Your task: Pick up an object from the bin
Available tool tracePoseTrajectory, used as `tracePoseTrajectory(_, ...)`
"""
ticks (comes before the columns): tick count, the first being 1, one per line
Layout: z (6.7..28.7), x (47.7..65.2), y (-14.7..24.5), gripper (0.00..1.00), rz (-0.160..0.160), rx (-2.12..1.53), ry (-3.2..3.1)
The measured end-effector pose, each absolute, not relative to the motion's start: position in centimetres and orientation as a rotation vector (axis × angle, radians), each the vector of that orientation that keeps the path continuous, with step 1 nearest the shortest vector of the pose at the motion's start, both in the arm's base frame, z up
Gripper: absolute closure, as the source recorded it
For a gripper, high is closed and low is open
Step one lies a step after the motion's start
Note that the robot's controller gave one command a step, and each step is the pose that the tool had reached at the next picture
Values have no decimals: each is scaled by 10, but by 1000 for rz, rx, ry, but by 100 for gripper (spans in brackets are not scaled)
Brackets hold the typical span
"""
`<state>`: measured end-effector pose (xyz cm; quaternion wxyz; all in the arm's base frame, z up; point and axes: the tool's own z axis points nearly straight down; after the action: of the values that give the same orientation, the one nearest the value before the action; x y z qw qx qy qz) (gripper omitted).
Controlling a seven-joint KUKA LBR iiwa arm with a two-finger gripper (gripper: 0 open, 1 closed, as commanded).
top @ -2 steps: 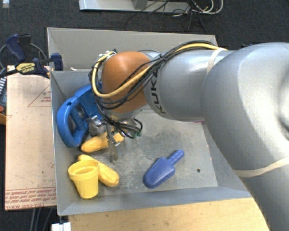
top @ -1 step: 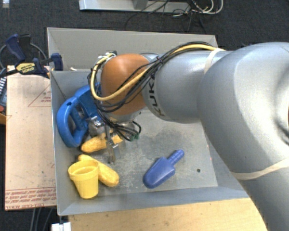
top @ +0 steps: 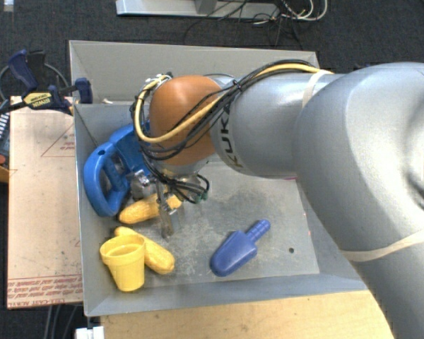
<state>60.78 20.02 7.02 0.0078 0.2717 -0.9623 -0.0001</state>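
Looking down into a grey metal bin point(top: 268, 217), floor scuffed and dusted with pale grit. Dark carpet point(top: 56, 13) behind, with a tangle of cables point(top: 297, 2) and a metal base point(top: 191, 4) up top.

Some readable writing: "KUKA" point(top: 224, 137) running up the silver arm point(top: 325, 133), partly tucked behind the wrist's cable loop. Big orange cover point(top: 180, 119) on the wrist, hiding most of the stuff below.

Down low at left-middle, the gripper point(top: 165, 224), tip right beside a yellow oblong piece point(top: 136, 212), maybe touching. Can't tell whether open or closed, too much clutter and shadow in there. Another yellow scrap just right of it, no idea if separate or part of the same piece.

Blue handled plastic thing point(top: 102, 175) against the left wall, half buried under the wrist. Yellow cup point(top: 125, 260) at front left with a yellow lump point(top: 159, 258) pressed against it. Blue scoop point(top: 237, 249) lying alone at front middle, well apart from the gripper.
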Motion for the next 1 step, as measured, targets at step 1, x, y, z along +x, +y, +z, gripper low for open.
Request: tracePoseTrajectory(1, 70, 603, 202, 0, 1, 777, -3034)
